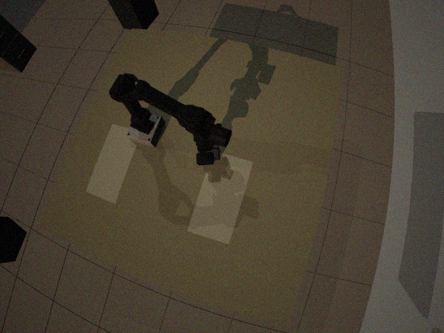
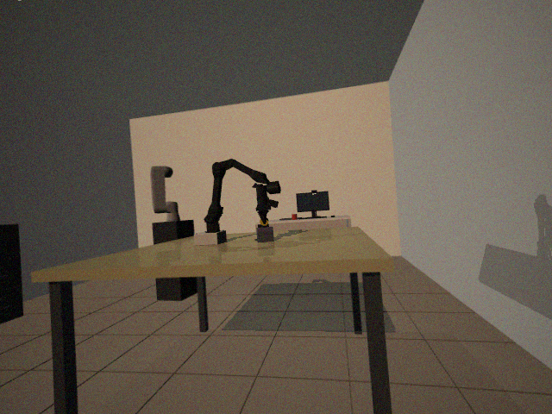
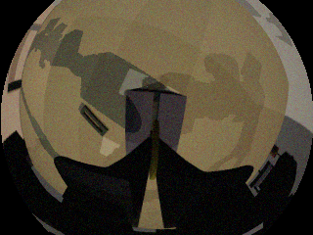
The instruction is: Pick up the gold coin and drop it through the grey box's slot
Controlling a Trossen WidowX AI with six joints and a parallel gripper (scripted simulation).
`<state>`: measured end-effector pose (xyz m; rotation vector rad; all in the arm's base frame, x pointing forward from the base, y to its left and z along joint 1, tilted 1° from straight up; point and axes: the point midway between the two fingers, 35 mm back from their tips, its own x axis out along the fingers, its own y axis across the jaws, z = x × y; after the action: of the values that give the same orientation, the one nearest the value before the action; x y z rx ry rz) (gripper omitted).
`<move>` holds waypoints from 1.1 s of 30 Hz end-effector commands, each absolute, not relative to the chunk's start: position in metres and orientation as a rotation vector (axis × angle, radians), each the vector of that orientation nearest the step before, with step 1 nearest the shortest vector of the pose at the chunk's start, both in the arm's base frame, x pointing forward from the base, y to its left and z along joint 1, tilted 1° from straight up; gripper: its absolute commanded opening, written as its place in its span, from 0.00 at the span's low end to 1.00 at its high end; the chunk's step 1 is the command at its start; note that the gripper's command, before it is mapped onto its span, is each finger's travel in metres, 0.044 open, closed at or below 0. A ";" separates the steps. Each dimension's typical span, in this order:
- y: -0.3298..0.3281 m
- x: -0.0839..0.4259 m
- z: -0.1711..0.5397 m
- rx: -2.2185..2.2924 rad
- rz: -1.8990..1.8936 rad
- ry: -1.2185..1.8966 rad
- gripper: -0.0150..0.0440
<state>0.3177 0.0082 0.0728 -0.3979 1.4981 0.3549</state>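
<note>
The gold coin (image 2: 264, 224) (image 3: 155, 159) is upright, seen edge-on in the wrist view. My gripper (image 2: 264, 221) (image 3: 153, 142) is shut on the coin, pointing down over the grey box (image 2: 265, 234) (image 3: 171, 115). In the wrist view the coin's edge lines up closely with the dark slot (image 3: 156, 104) in the lid. In the exterior view the coin's lower edge is right at the lid; whether it is inside the slot I cannot tell. The dark-green holder (image 3: 103, 130) lies empty, left of the box in the wrist view. In the top view the arm hides coin and box.
The wooden table (image 1: 150, 250) (image 2: 214, 268) carries the arm's pale base (image 1: 141, 139) (image 2: 207, 238). Dark shadows and bright light patches fall across the table. A desk with a monitor (image 2: 311, 201) and a red cup (image 2: 294, 216) stands beyond the table.
</note>
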 end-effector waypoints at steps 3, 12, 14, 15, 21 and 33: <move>0.008 0.316 0.069 -0.398 0.356 1.502 0.25; 0.008 0.317 0.067 -0.397 0.355 1.502 0.25; 0.008 0.317 0.066 -0.397 0.355 1.502 0.25; 0.008 0.317 0.066 -0.397 0.355 1.502 0.25; 0.008 0.318 0.066 -0.397 0.354 1.498 0.30; 0.008 0.318 0.066 -0.397 0.354 1.498 0.53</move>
<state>0.3175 0.0080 0.0663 -0.3974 1.4988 0.3544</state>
